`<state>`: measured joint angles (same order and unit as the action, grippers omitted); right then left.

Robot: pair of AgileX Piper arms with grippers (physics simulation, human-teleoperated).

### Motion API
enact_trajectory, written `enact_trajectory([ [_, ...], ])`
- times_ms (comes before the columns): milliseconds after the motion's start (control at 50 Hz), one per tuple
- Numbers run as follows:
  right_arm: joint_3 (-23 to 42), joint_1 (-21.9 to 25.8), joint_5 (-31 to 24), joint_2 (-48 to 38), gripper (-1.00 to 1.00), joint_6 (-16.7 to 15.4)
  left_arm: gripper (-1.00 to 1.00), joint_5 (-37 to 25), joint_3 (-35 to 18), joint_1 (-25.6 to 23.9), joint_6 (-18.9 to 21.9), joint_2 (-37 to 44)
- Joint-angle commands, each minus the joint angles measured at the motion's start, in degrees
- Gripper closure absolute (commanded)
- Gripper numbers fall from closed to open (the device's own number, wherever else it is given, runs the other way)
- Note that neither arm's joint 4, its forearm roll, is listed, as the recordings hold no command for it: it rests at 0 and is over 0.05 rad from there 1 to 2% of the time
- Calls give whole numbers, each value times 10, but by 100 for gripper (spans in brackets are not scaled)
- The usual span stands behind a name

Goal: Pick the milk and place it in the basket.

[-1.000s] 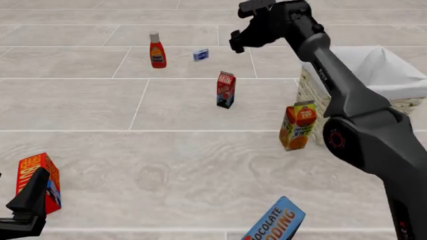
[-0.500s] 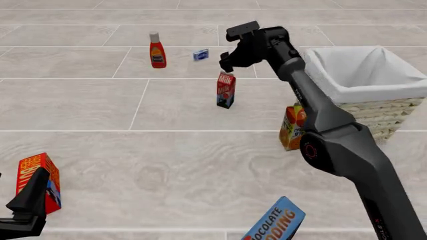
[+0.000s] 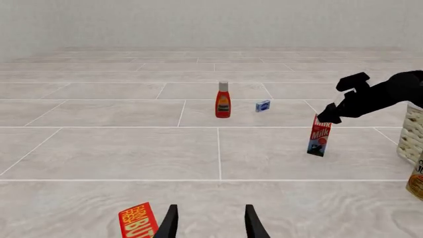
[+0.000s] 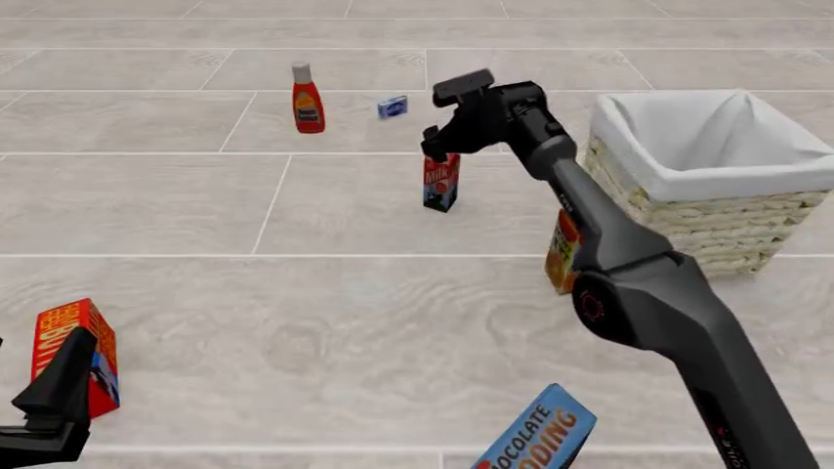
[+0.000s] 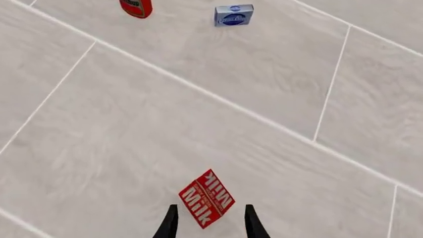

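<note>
While basket (image 4: 710, 210) sits unfilled, right gripper (image 4: 443, 122) parted above milk (image 4: 440, 182).

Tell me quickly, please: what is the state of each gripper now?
Left gripper: open, holding nothing.
Right gripper: open, holding nothing, above the milk.

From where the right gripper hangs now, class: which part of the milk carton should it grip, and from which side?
Grip the milk by its red gable top, coming straight down from above. It stands upright and apart from other items, and the open right gripper already hangs just above it, fingers straddling it.
</note>
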<state>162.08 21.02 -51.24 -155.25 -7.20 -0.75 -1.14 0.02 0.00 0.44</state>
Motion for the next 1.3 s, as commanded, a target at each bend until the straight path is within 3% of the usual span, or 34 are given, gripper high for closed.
enact_trajectory([
  [20, 1, 1, 9, -17, -100, -4, -100, 0, 0, 0, 0, 0],
  [960, 1, 7, 37, -66, -100, 0, -100, 0, 0, 0, 0, 0],
  [980, 1, 5, 37, -66, 100, -3, -100, 0, 0, 0, 0, 0],
  [1300, 1, 10, 37, -52, 100, -5, -100, 0, 0, 0, 0, 0],
])
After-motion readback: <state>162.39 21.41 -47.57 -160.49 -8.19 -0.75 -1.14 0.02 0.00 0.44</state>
